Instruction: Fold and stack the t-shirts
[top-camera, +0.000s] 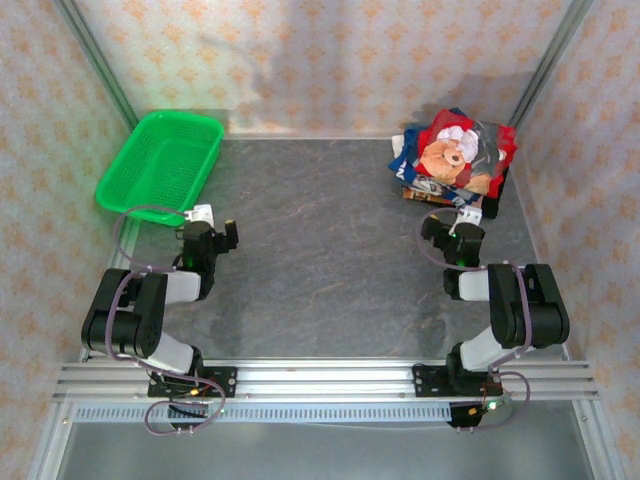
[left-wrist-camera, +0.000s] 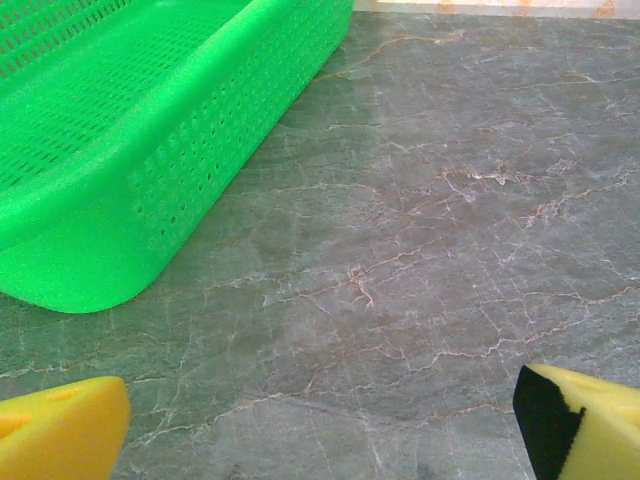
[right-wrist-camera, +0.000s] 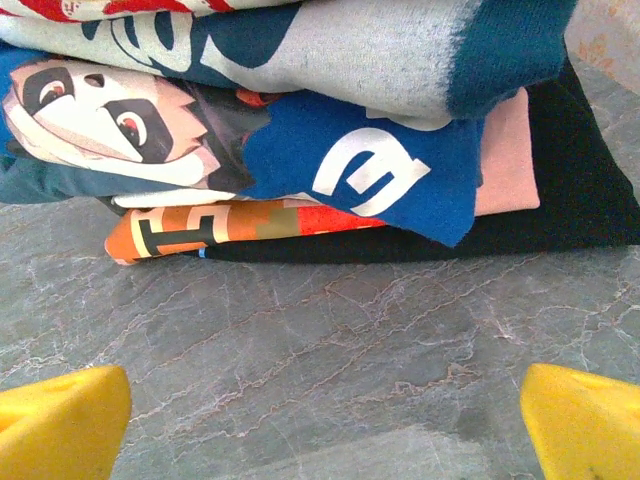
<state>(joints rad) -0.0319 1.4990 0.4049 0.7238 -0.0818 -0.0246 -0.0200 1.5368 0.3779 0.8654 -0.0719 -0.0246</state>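
Soft, even light comes from above in the top view. The grey surface (top-camera: 320, 270) shows no hard shadows or glare, and a dim smudge of shadow lies on the back wall (top-camera: 235, 65). In the left wrist view the green basket (left-wrist-camera: 150, 150) looks oversaturated, with a darker band of shade beside it. The yellow fingertips (left-wrist-camera: 60, 430) of the left tool (left-wrist-camera: 320, 435) and those of the right tool (right-wrist-camera: 320, 425) are in focus. The t-shirts (right-wrist-camera: 300, 110) cast a thin shadow below.

so we've got a dark grey marble-look tabletop (top-camera: 330, 270) boxed in on three sides by pale pinkish wallpapered walls (top-camera: 330, 50) with a little orange floral pattern, silver metal posts (top-camera: 95, 60) running up the back corners, an aluminium rail (top-camera: 320, 378) along the near edge, and soft even light
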